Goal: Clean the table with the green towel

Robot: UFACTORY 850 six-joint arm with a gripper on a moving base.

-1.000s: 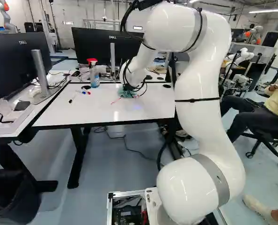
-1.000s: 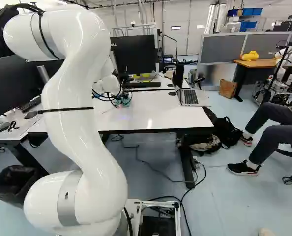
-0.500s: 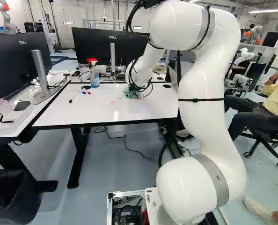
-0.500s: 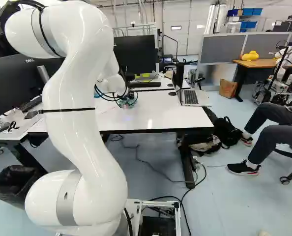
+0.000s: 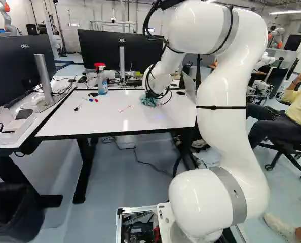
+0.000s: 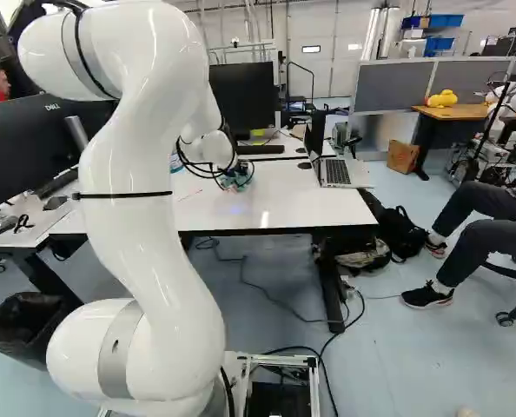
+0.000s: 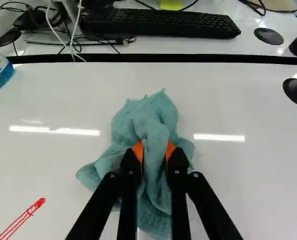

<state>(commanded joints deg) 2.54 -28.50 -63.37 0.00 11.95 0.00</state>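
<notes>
Well left of the jaws, on the white tabletop (image 5: pixel 84 122): black-and-white marker (image 5: pixel 77 107), then coloured pens (image 5: pixel 92 99), count unclear. Left of and farther out than the jaws: clear spray bottle with red head and blue liquid (image 5: pixel 102 86).

Nearer, left of the jaws and back towards the base: thin red mark (image 7: pixel 23 219), apart from the cloth. Its long axis is slanted, the blotted end pointing outward and somewhat towards the jaws. Judged to be the next target, so the coming stroke should go left and back towards the base, roughly across to the slant.

At the jaws: blue-green cloth towel (image 7: pixel 147 117), bunched. Orange pads (image 7: pixel 169 149) press a fold from both sides; jaws partly closed, a towel's thickness between them. Towel sits between and around the tips, apparently resting on the tabletop. Long axis runs ahead-to-back, in line with the reach; peak points ahead, a loose lobe spreads left, on the mark's side. That lobe would likely lead the stroke; risk: it folds under and smears.

Right of the jaws, farther out: open grey laptop (image 6: pixel 336 172). Suggest working away from it.
</notes>
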